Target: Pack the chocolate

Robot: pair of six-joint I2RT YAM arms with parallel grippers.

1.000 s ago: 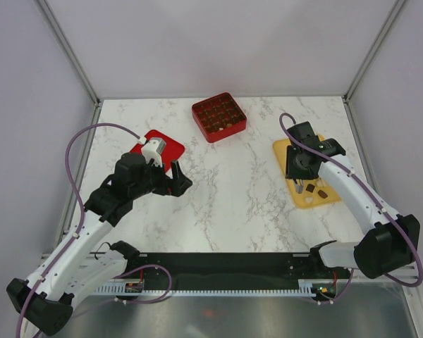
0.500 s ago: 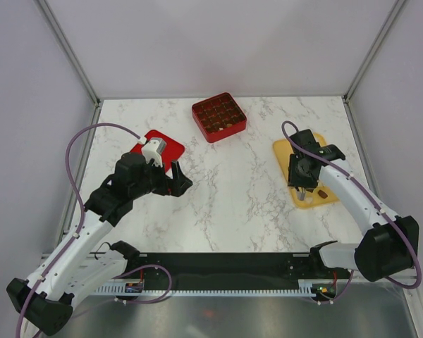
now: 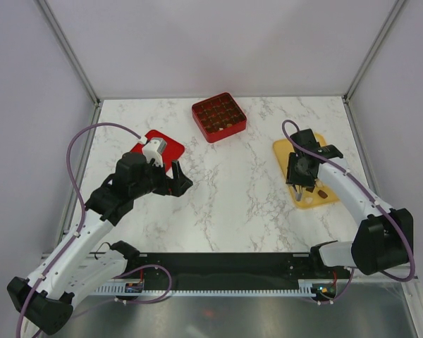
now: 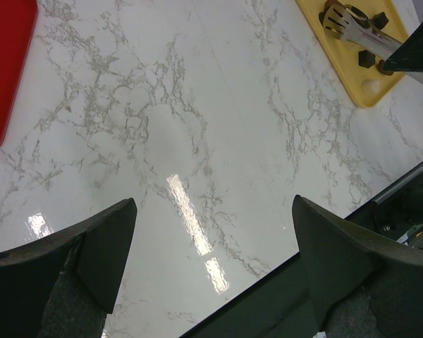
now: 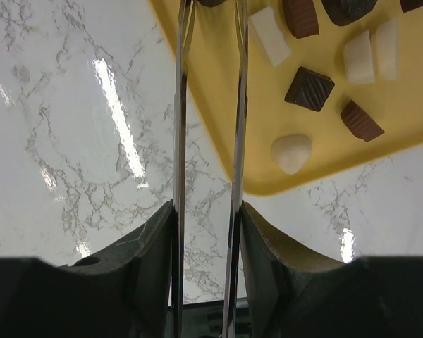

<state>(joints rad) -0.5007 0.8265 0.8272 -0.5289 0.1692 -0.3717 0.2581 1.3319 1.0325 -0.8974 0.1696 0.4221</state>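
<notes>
Several chocolate pieces lie on the yellow tray; the right wrist view shows a dark square, white blocks and a cream dome. My right gripper hangs over the tray's left part, shut on thin metal tongs. The tongs' blades stand slightly apart, and a dark piece sits at their tips, at the frame's top edge. The red gridded box stands at the back with dark pieces in several cells. My left gripper is open and empty, high over bare marble.
A flat red lid lies at the left under my left arm and also shows in the left wrist view. The black rail runs along the table's near edge. Metal frame posts stand at the back corners.
My right gripper has come down a little over the yellow tray with the tongs. The left arm has not moved.
</notes>
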